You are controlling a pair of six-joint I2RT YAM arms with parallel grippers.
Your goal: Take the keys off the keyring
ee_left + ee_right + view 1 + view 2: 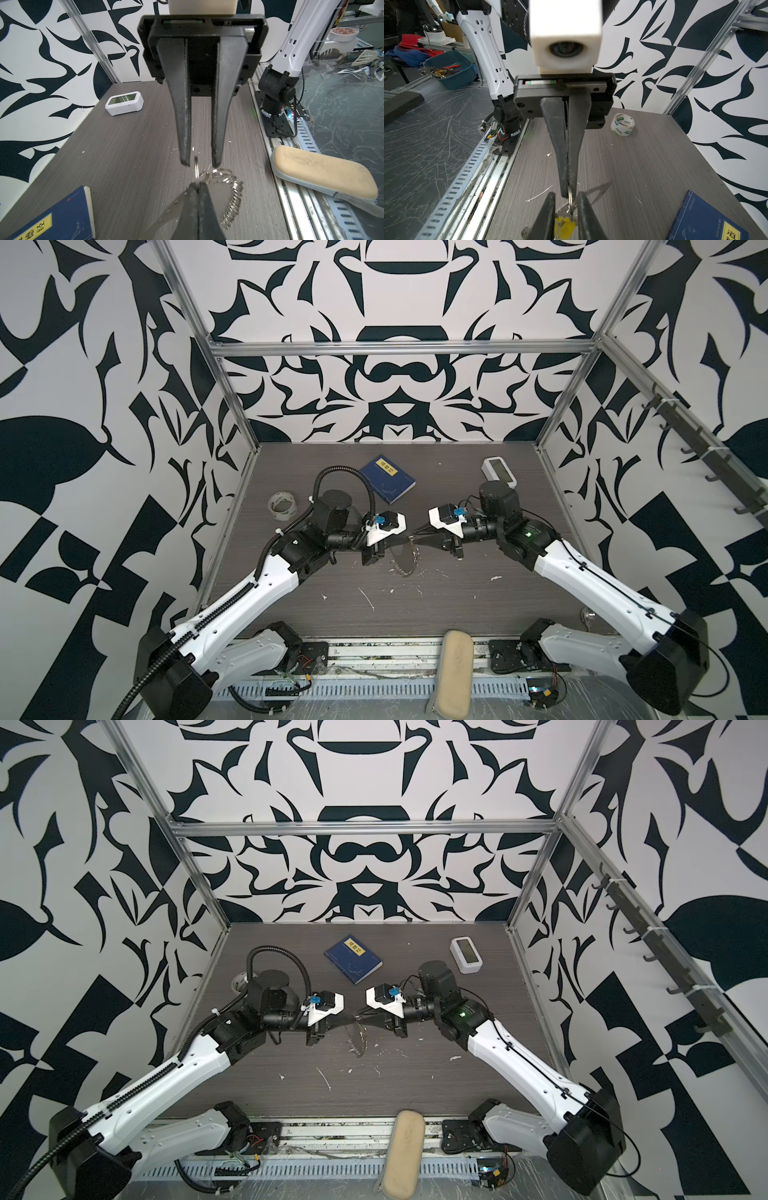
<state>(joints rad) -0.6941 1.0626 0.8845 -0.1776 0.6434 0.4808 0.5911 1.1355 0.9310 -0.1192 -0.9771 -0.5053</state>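
Both top views. Left gripper (406, 538) (352, 1017) and right gripper (415, 538) (360, 1018) tip to tip above the middle of the table (457, 593) (415, 1077), both clear of the surface. Keyring (402, 571) (356, 1050) hanging under the meeting point, chain of small rings at the low end; touching the table or not, impossible to tell. Key too small to make out here, jaw gaps likewise. Book (387, 479) (353, 959) behind the grippers, clock (500, 470) (466, 953) at the back right, tape (282, 504) at the left, case (453, 672) (405, 1152) across the front rail.

Left wrist view. Left gripper (197, 187) clamped tight, tips pinching a silver ring (196, 171) held edge-on. Right gripper (200, 163) facing it, jaws parted, top of the ring standing in the gap and touching neither finger as far as visible. Keyring (233, 201) trailing from beside the left fingers, chain of rings sagging toward the table (124, 155). Key hidden here. Clock (124, 102), book (62, 216) and case (324, 170) well apart from the grippers.

Right wrist view. Left gripper (567, 191) closed on the same ring (571, 199), no gap between its fingers. Right gripper (566, 196) spread, one finger on each side of the left tips. Key (564, 227), yellow, hanging from the ring between the right fingers; pressed by them or not, unclear. Tape (623, 124) and book (708, 220) farther off on the table (643, 166).
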